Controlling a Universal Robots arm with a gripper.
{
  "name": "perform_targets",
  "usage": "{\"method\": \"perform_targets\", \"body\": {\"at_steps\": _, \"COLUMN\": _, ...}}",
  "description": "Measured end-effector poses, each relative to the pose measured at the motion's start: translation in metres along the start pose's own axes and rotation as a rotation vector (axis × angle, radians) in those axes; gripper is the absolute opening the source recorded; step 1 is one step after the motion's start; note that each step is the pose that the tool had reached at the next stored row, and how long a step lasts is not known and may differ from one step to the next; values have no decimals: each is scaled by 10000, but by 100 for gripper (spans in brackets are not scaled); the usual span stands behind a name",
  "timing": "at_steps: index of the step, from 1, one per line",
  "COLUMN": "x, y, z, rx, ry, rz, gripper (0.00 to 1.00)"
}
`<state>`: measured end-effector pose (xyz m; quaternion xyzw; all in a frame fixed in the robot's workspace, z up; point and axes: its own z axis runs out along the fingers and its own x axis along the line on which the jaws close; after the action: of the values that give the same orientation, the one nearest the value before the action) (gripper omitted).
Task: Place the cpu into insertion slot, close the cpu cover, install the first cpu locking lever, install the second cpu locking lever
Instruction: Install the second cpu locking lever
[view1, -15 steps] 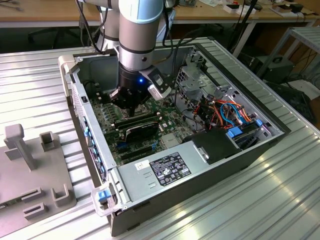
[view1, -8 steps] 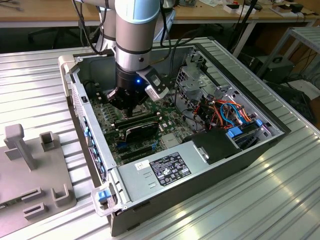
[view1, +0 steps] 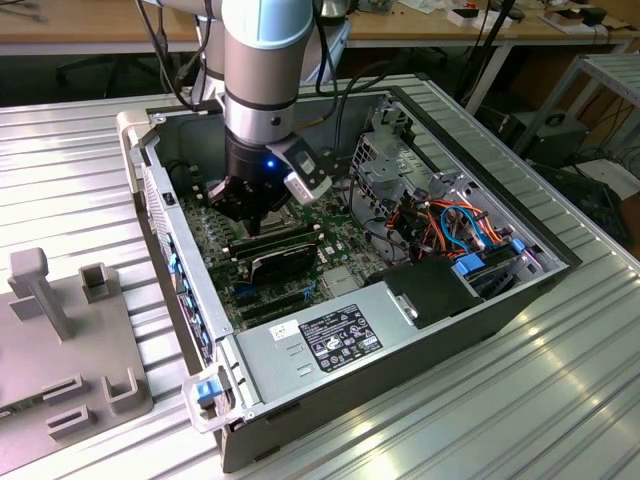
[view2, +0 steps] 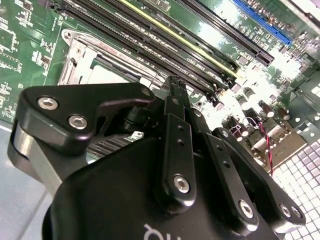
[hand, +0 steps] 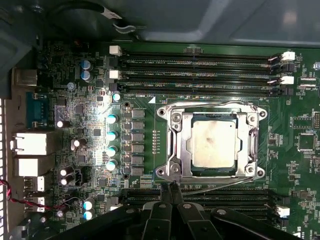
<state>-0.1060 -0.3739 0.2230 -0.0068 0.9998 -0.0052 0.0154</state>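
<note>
In the exterior view you see the open computer case (view1: 470, 300) lying on the ribbed table (view1: 60, 160), holding the green motherboard (view1: 300, 270), with the arm reaching down into it. In the first wrist view the cpu (hand: 214, 144) sits in the insertion slot (hand: 186, 146), the cpu cover (hand: 176, 145) closed flat around it. Your gripper (hand: 171, 188) has its fingers pressed together, holding nothing; the cpu lies at about 1 o'clock from the fingertips, near but apart
</note>
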Motion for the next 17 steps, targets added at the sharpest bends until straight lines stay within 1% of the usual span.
{"method": "perform_targets", "body": {"at_steps": 3, "x": 5, "y": 0, "z": 11, "rx": 0, "ry": 1, "rz": 2, "gripper": 11}}
{"method": "perform_targets", "body": {"at_steps": 4, "x": 8, "y": 0, "z": 36, "rx": 3, "ry": 8, "rz": 2, "gripper": 11}}
{"method": "perform_targets", "body": {"at_steps": 5, "x": 6, "y": 1, "z": -18, "rx": 15, "ry": 7, "rz": 1, "gripper": 11}}
{"method": "perform_targets", "body": {"at_steps": 6, "x": 6, "y": -2, "z": -23, "rx": 36, "ry": 5, "rz": 2, "gripper": 11}}
{"method": "perform_targets", "body": {"at_steps": 7, "x": 5, "y": -20, "z": -23, "rx": 37, "ry": 6, "rz": 7, "gripper": 11}}
{"method": "perform_targets", "body": {"at_steps": 12, "x": 3, "y": -24, "z": -22, "rx": 39, "ry": 7, "rz": 8, "gripper": 11}}
{"method": "perform_targets", "body": {"at_steps": 14, "x": 4, "y": -14, "z": -19, "rx": 38, "ry": 7, "rz": 8, "gripper": 11}}
{"method": "perform_targets", "body": {"at_steps": 17, "x": 4, "y": 10, "z": 8, "rx": 21, "ry": 6, "rz": 9, "gripper": 11}}
